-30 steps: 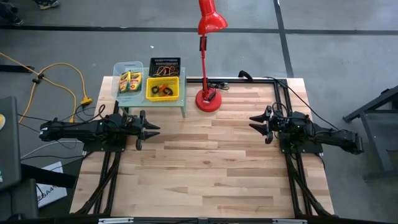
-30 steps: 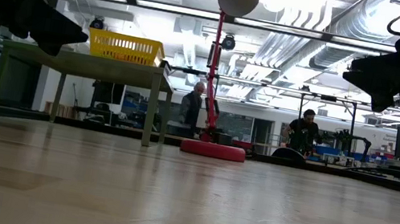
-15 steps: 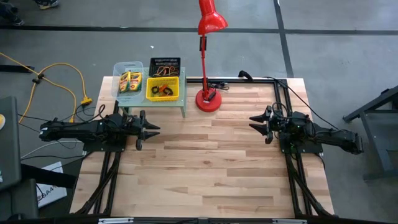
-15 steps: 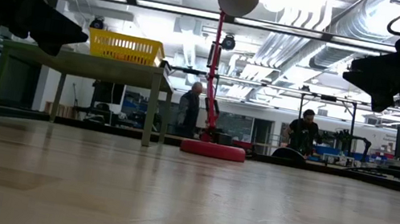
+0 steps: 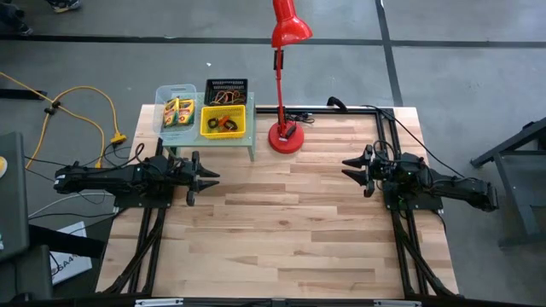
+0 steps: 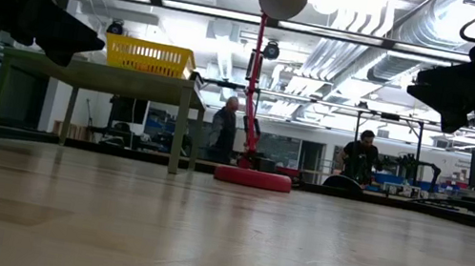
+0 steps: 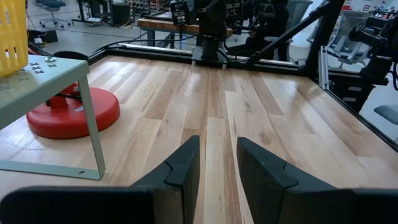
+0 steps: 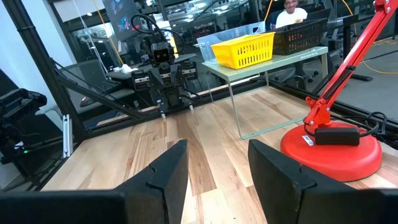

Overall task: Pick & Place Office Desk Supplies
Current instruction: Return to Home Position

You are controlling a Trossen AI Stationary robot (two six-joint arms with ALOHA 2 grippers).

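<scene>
I judge we're homing: left gripper [image 5: 206, 176] and right gripper [image 5: 350, 170] hover empty, fingers apart, near the bench's side edges. The yellow bin [image 5: 223, 134], clear bin [image 5: 171, 90] and black-mesh bin [image 5: 226, 82] sit on the rack [image 5: 250, 128] at the far-left corner. Next I'd only settle the arms.

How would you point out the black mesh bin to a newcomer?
In the high view, left of the red desk lamp, a light-green rack carries three bins. The black mesh bin sits on the lamp side, behind the yellow bin, at the table's far edge. It alone is dark mesh.
</scene>
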